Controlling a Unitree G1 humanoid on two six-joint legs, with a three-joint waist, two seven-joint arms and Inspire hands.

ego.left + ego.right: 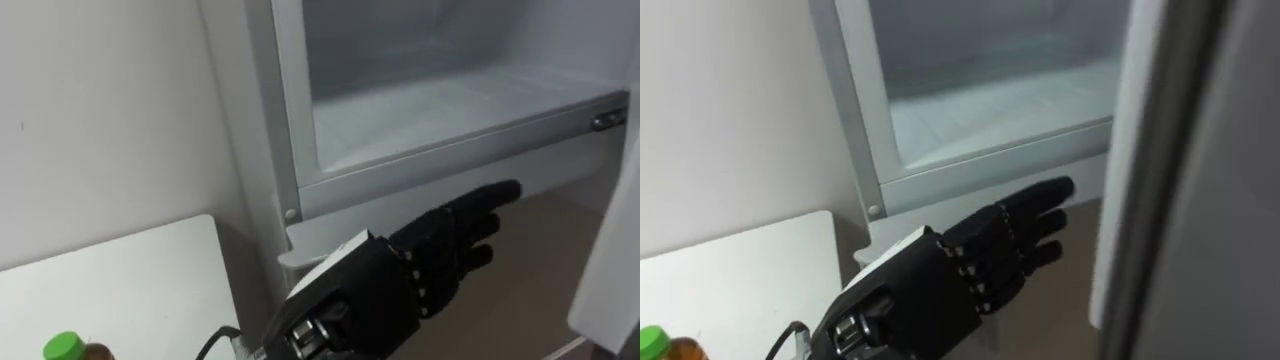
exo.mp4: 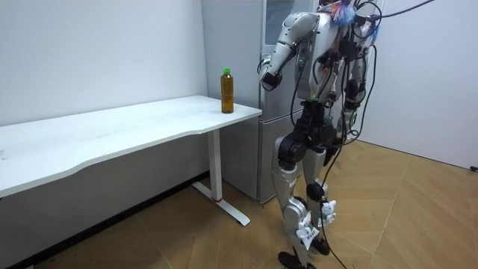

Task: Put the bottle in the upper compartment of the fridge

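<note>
Left hand point(image 1: 415, 272) was released, fingers straight and held out flat, grasping nothing, low in front of the open fridge point(image 1: 292, 130). It hung just below the upper compartment's white shelf point(image 1: 450, 108), touching nothing. Bottle point(image 1: 66, 349), green cap, stood upright on the white table point(image 1: 130, 285) near its corner by the fridge, apart from the hand. Fridge door point(image 1: 1185, 180) was swung open at the right. Robot stood facing the fridge, table on its left.
</note>
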